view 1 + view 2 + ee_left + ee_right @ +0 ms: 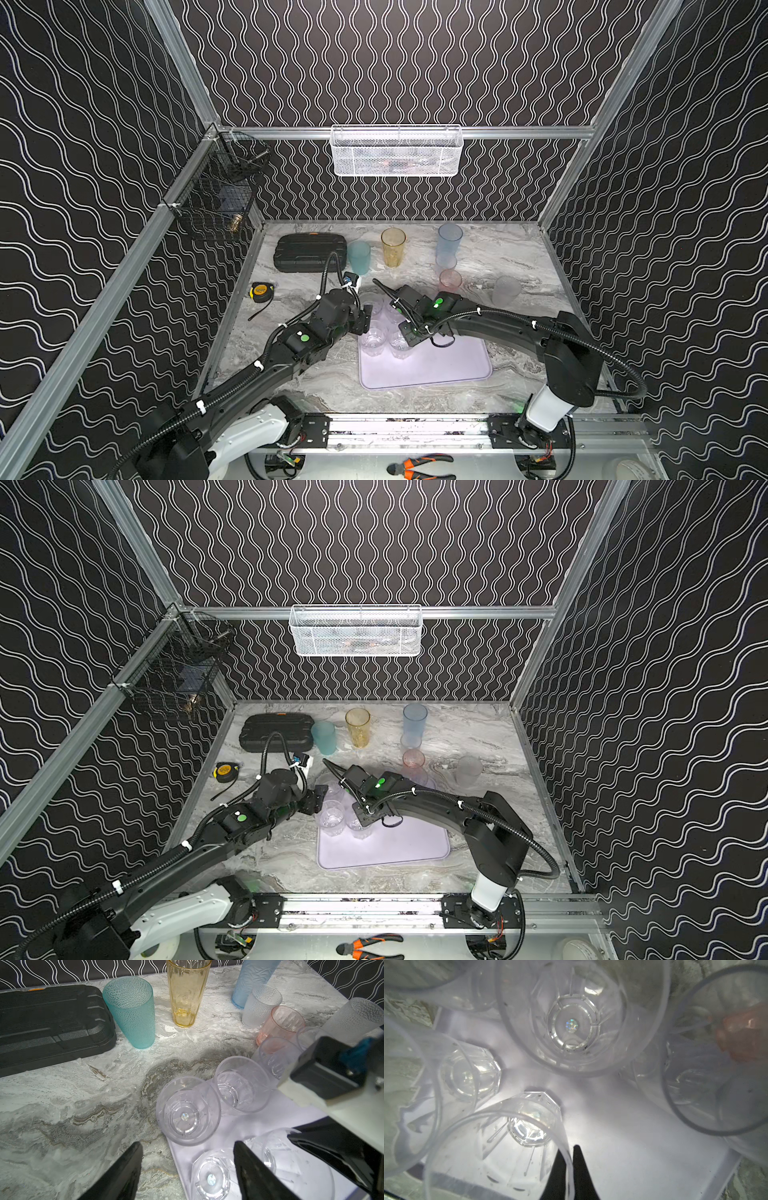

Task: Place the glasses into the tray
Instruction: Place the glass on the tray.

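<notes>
Right gripper (570, 1154): jaws together on the thin wall of a clear glass (508, 1147), one finger inside the rim and one outside. Its base is over the tray (436, 365); you cannot tell whether it rests there.

Risk: a rim pinch gives little hold against swing. A quick move could let the glass pivot or slip, and it would drop among the clear glasses (374, 343) packed at the tray's far-left corner. Open only once the base sits flat. Draw the inner finger straight up, or it may hook the rim.

Left gripper (187, 1145): jaws wide apart, nothing clamped, hovering over that same corner. One finger lies close over one of those clear glasses, and a sideways sweep would topple it. The two wrists are near each other here, so watch for arm contact.

Beyond the tray, the pink glass (450, 280) is crowded by clear ones. The frosted glass (507, 291) stands apart to the right.

At the back, the teal glass (358, 257) sits just beside the black case (309, 251), leaving little finger room. The amber glass (393, 246) and blue glass (449, 241) are tall and look tip-prone.
</notes>
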Tool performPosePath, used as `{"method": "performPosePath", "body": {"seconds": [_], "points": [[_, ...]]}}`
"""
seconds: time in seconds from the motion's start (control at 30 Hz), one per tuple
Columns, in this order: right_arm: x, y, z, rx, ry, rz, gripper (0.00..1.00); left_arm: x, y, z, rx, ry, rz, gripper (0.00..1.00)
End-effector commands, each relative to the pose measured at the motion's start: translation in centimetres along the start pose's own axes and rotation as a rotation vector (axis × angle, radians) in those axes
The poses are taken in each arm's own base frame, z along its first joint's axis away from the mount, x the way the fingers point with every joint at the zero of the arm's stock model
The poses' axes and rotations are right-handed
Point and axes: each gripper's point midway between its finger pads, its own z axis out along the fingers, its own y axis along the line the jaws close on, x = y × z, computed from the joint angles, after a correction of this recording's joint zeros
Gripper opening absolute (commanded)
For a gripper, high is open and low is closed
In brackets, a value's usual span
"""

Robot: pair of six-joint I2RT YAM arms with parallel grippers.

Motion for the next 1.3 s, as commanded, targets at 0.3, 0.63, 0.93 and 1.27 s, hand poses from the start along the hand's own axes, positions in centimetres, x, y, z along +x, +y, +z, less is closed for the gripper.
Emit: {"method": "performPosePath", "body": {"seconds": [0.3, 0.63, 0.93, 1.27], "points": [[-0.4, -2.2, 0.7, 0.103, -0.009, -0.006, 0.0, -0.3, 0.3, 0.1, -0.012, -0.031, 0.004, 0.73], [-0.9, -1.9, 0.6, 0.087, -0.015, 0.001, 0.0, -0.4, 0.2, 0.5, -0.01, -0.028, 0.012, 0.74], [-1.6, -1.7, 0.0, 0.078, -0.025, -0.001, 0.15, -0.6, -0.1, 0.6, -0.004, -0.03, 0.021, 0.74], [-4.5, -2.4, -4.5, 0.018, -0.097, 0.034, 0.38, -1.6, 0.0, 0.6, -0.018, -0.048, 0.059, 0.75]]}}
